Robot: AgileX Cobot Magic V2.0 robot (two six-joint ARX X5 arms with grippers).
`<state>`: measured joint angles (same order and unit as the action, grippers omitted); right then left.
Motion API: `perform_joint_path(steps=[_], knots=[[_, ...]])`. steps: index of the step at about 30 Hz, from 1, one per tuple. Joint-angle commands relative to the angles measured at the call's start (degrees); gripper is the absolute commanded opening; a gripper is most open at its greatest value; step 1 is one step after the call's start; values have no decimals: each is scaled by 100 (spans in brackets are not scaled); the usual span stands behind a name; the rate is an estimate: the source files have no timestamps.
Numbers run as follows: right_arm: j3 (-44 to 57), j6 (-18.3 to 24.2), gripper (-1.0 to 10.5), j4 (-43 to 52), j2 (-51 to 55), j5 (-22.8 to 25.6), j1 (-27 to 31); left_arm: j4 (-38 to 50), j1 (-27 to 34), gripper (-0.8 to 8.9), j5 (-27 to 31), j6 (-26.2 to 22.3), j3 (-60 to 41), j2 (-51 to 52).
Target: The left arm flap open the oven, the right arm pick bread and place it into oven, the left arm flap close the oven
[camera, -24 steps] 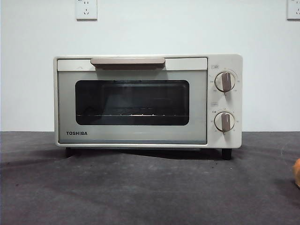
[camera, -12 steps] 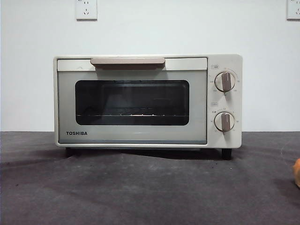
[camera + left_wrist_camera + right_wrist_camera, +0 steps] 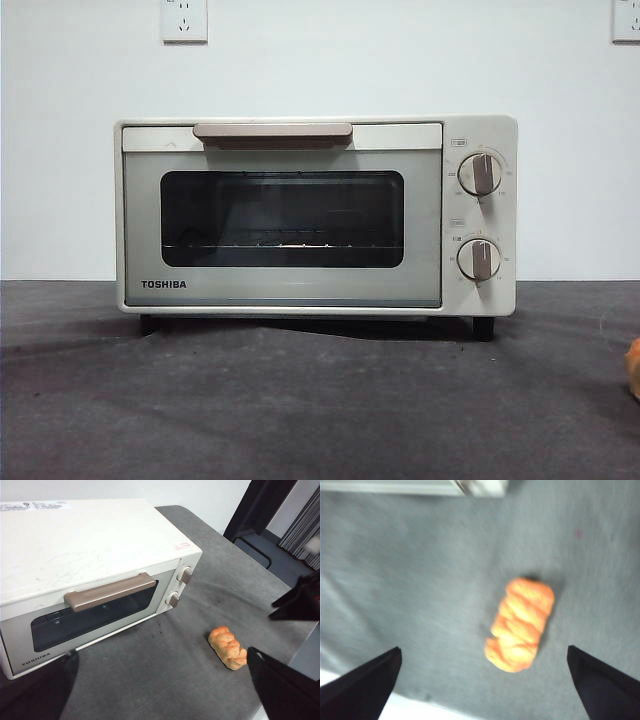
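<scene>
The oven (image 3: 315, 215) stands centre frame in the front view, door shut, handle (image 3: 272, 131) along its top edge, two knobs (image 3: 480, 173) at the right. The bread (image 3: 228, 647) lies on the grey table (image 3: 320, 400), lower right of the oven, barely peeking in at the front view's right edge. Left gripper (image 3: 165, 690) hangs above with jaws spread wide, empty. Right gripper (image 3: 482, 680) hovers over the loaf, jaws wide apart, empty too.

Front camera low, level, facing oven (image 3: 315, 215), wrists overhead (both share bread (image 3: 228, 647))
</scene>
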<state>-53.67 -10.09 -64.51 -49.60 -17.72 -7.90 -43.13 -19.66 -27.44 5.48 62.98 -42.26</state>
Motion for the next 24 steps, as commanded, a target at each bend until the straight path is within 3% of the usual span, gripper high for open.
perform_joint_path(steps=[1,5,9,24], knots=[[431,-271,548,343,-166,31,-24,52,-24,558,-48,13,111,-31],[1043,-603,548,940,-466,103,-55,72,-24,558,-48,13,111,-37],[1335,-743,548,1346,-911,487,-205,76,-24,558,-48,13,111,-44],[1377,-776,526,2452,-2573,1196,-782,57,-24,558,-48,15,111,-42]])
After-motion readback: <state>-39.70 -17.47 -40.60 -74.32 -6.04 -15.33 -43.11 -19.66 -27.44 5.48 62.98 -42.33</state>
